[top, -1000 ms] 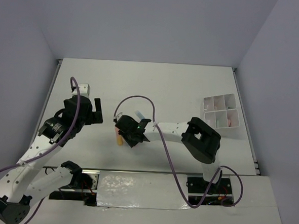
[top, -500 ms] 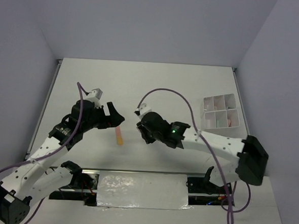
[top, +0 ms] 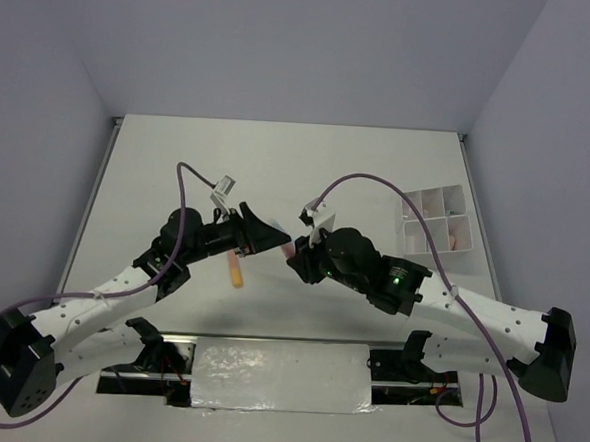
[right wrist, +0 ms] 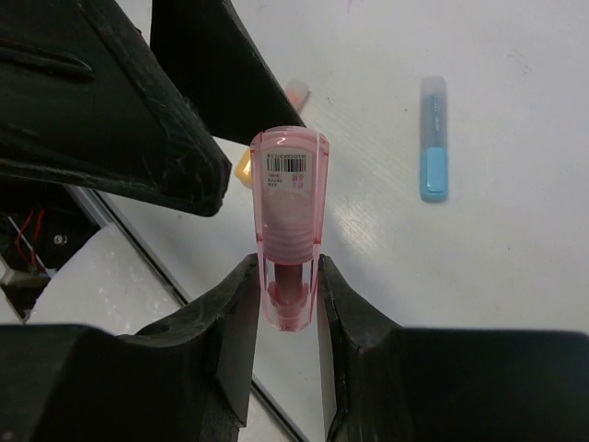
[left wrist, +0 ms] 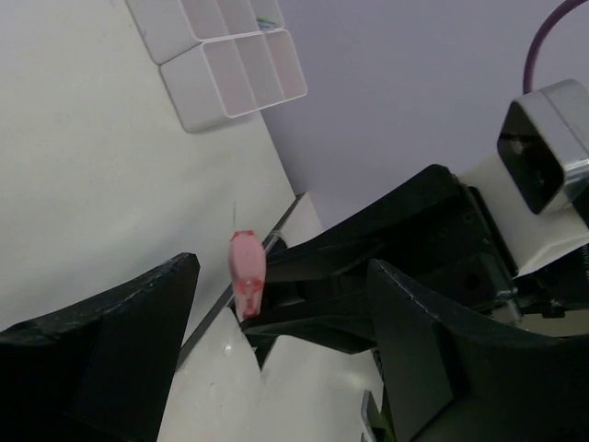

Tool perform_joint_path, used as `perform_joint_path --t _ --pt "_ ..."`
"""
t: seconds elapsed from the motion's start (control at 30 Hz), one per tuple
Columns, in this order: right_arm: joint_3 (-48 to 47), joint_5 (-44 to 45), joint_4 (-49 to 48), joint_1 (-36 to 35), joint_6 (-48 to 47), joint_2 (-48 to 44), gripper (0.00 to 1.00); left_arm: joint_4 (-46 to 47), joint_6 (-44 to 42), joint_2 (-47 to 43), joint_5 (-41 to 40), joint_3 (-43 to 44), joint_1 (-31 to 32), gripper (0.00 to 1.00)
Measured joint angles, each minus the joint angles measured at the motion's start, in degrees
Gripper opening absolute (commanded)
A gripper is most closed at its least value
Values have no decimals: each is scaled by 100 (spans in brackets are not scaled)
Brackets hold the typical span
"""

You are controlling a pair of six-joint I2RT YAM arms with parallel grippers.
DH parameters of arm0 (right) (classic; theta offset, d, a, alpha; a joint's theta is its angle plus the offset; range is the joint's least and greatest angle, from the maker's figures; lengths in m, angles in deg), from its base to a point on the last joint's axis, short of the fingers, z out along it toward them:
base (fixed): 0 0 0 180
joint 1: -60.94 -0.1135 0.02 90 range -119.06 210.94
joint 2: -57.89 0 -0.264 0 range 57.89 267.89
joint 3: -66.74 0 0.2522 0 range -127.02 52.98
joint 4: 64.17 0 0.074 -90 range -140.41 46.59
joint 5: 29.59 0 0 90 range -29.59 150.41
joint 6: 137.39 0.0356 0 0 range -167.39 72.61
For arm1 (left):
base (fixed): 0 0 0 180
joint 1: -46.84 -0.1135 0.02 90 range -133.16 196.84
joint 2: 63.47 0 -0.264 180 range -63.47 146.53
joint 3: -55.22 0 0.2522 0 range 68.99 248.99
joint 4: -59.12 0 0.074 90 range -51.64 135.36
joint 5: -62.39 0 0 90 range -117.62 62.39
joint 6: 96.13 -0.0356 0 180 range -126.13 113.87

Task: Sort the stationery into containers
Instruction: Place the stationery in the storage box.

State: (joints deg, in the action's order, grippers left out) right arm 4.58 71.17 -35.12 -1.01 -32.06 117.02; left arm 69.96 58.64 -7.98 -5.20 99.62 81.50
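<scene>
Between the two arms, well above the desk (top: pixel 328 173), a pink marker (right wrist: pixel 291 198) risks a fall: should the right fingers (right wrist: pixel 230 331) let go before the left fingers (left wrist: pixel 101 368) close, or should the left pair knock its free end, it would likely drop and roll. The right fingers are pinched narrowly on the marker's lower end, its capped end standing clear. The left fingers are spread wide on either side of it, apparently not touching, though the overhead view is too crowded to be sure. An orange marker (top: pixel 236 273) lies on the desk below the meeting point, with a blue marker (right wrist: pixel 433 147) nearby. The white tray (top: pixel 406 233) sits well apart, at the desk's right edge.
</scene>
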Motion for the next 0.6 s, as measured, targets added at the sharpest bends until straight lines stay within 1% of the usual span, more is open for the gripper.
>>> perform_joint_path --t 0.03,0.07,0.13,0.17,0.23,0.27,0.33,0.37,0.43,0.47,0.53,0.57,0.6 --pt "0 13 0 -11 0 -4 23 83 20 46 0 22 59 82" --pt "0 28 4 -22 0 -4 23 138 31 87 -2 52 116 75" --pt "0 57 13 -42 0 -22 24 195 15 197 -17 144 210 70" --pt "0 70 20 -44 0 -48 24 197 -7 260 -31 205 262 65" --pt "0 111 42 -52 -2 -131 24 153 -26 372 -101 313 345 58" --pt "0 127 50 -52 -2 -179 24 140 -39 420 -120 350 376 46" --pt "-2 144 76 -55 -2 -256 24 127 -94 516 -157 393 426 37" --pt "-2 151 92 -57 -2 -284 24 103 -149 575 -168 422 444 24" --pt "-2 219 173 -57 0 -319 24 4 -243 695 -219 505 479 14" --pt "0 249 227 -57 0 -328 26 -52 -313 748 -227 564 507 2" --pt "0 286 289 -55 4 -354 34 -212 -411 824 -264 695 564 0" --pt "2 299 310 -55 17 -382 58 -275 -474 850 -278 758 588 0" --pt "2 308 317 -55 50 -426 73 -330 -503 870 -286 826 619 0"
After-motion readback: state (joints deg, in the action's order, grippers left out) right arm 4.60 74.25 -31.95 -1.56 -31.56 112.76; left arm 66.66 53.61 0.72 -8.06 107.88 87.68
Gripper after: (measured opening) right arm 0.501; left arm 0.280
